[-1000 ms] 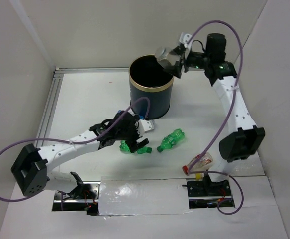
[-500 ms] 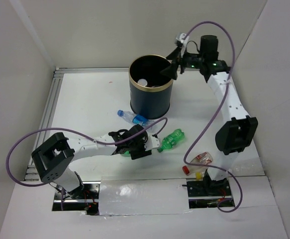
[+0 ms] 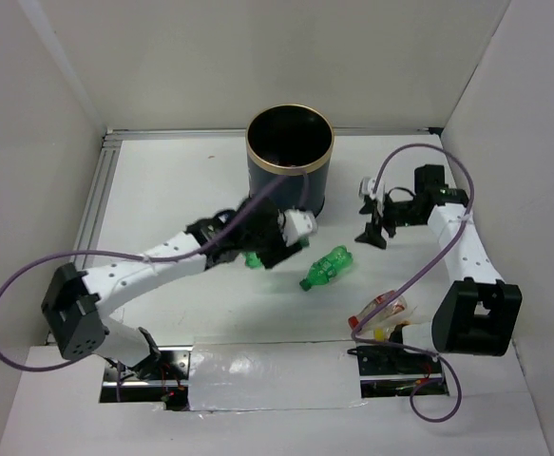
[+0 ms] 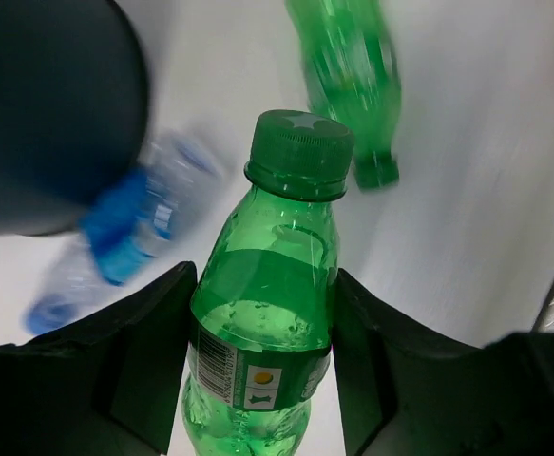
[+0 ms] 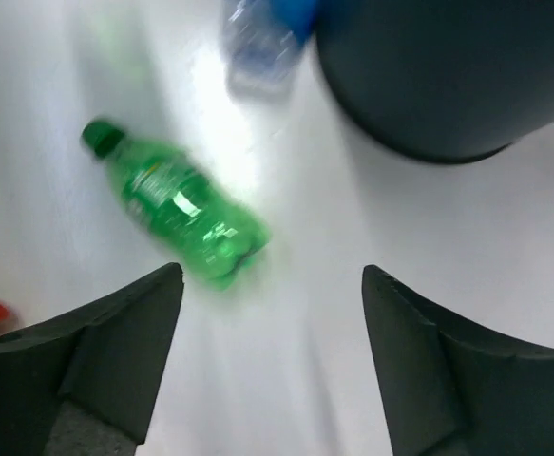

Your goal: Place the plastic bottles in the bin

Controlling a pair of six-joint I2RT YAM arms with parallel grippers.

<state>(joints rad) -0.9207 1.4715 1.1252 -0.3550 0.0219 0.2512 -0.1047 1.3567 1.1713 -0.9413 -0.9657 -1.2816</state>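
Left wrist view showed the left gripper (image 4: 262,285) clamped on a green bottle (image 4: 269,237), its fingers (image 4: 139,351) pressed against both sides of the body at the label. That bottle's long axis ran up the frame, cap toward the top. In the upper left stood the bin (image 4: 53,114), with a blurred blue-labelled bottle (image 4: 129,223) lying just beside its wall. A second green bottle (image 4: 348,76) lay on the table (image 4: 486,142) at upper centre, cap pointing down-frame. In the top external view it lay diagonally, cap toward lower left, below and right of the bin. The right gripper (image 5: 272,275) hung wide open, holding nothing. A red-capped bottle (image 3: 381,309) lay at lower right.
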